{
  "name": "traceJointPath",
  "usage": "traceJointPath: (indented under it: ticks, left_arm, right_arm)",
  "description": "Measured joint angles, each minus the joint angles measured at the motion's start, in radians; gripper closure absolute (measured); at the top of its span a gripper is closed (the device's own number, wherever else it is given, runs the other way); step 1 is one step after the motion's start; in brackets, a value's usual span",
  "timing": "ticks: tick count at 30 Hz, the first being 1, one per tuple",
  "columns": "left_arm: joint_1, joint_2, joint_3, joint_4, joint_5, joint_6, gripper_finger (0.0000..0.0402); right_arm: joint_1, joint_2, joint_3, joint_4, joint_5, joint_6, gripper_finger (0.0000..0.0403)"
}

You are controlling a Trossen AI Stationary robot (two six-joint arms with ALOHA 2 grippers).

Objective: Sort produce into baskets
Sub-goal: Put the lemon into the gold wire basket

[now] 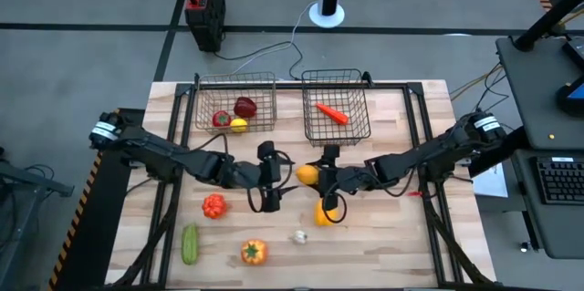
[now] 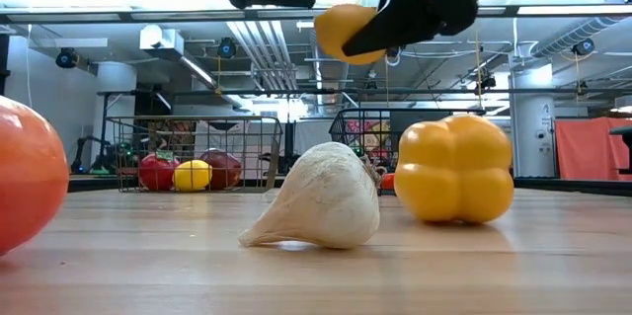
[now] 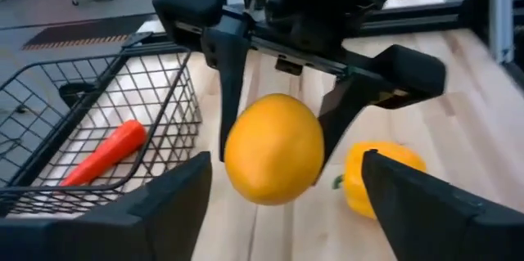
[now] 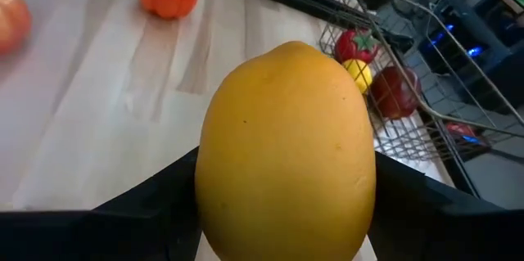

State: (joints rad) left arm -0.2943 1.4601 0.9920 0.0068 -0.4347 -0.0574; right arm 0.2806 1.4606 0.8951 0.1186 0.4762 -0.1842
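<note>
**Orange held aloft between the two grippers**

Orange (image 1: 308,174) sat clamped between the right gripper (image 1: 319,176) fingers, lifted clear of the table, as the low view showed it hanging above the yellow pepper (image 1: 326,213). The right wrist view had the fruit filling the gap between both dark fingers, which pressed against its sides. The left gripper (image 1: 276,178) stood just beside the fruit on the opposite side, its fingers spread wide and clear of the orange, holding nothing; in the left wrist view they flanked the fruit without touching it.

Directly below and slightly toward the table's front edge from the right gripper lay the yellow pepper, with the white garlic (image 1: 299,236) a little farther out from it. Beyond the right gripper, toward the table's far edge, stood the right basket (image 1: 338,131) with a carrot (image 1: 331,113) lying inside. Beyond the left gripper stood the left basket (image 1: 235,79), holding a tomato (image 1: 221,119), a lemon (image 1: 239,126) and a dark red apple (image 1: 245,107) close together.

On the table near the left gripper, toward the front edge, rested a red-orange pepper (image 1: 213,205). Farther toward the front lay the green cucumber (image 1: 190,244) and an orange tomato (image 1: 254,252), well apart from both grippers.
</note>
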Motion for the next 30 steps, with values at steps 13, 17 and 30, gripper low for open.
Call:
traceJointPath:
  ticks: [13, 17, 30]
  left_arm:
    - [0.064, 0.082, -0.008, 0.072, 0.084, 0.071, 0.0076]
    - [0.082, 0.088, -0.015, 0.102, 0.101, 0.075, 0.0083]
    - [0.113, 0.106, -0.075, 0.224, 0.159, 0.067, 0.0091]
  right_arm:
    - [-0.004, 0.028, 0.002, 0.046, 0.015, -0.014, 0.0149]
    - [-0.004, 0.028, 0.002, 0.057, 0.015, -0.017, 0.0149]
    - [-0.004, 0.03, 0.003, 0.051, 0.015, -0.02, 0.0149]
